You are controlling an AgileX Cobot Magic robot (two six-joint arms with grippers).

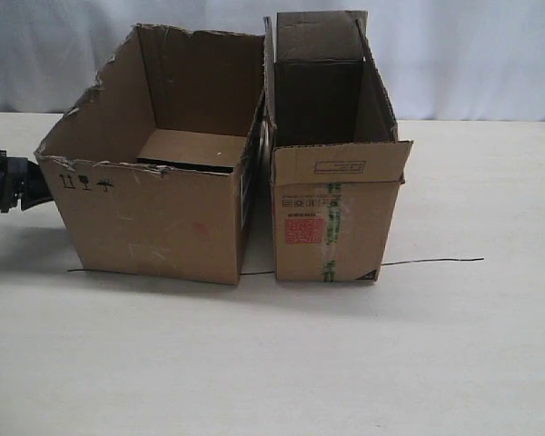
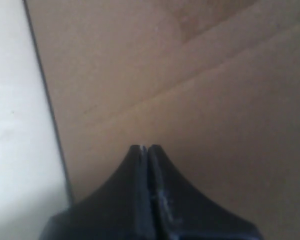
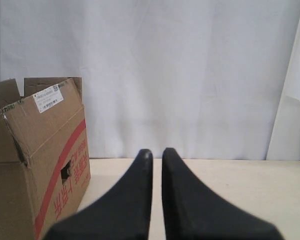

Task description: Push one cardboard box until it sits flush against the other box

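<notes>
The cardboard box (image 1: 154,213), wide with a ragged torn rim, stands at centre left with its open top up. The other box (image 1: 331,213), narrower with red square print and green-printed tape, stands just to its right. A thin wedge of gap shows between their front corners; farther back I cannot tell whether they touch. My left gripper (image 1: 45,188) is shut, its tips against the wide box's left wall. In the left wrist view the left gripper (image 2: 145,147) touches plain cardboard box wall (image 2: 200,75). My right gripper (image 3: 157,151) holds nothing; a slit shows between its fingers.
A thin black line (image 1: 436,262) runs across the pale table (image 1: 272,363) under both boxes. A white curtain (image 1: 472,54) hangs behind. In the right wrist view the other box (image 3: 45,165), with a red stripe and a white label, stands off to one side of the right gripper.
</notes>
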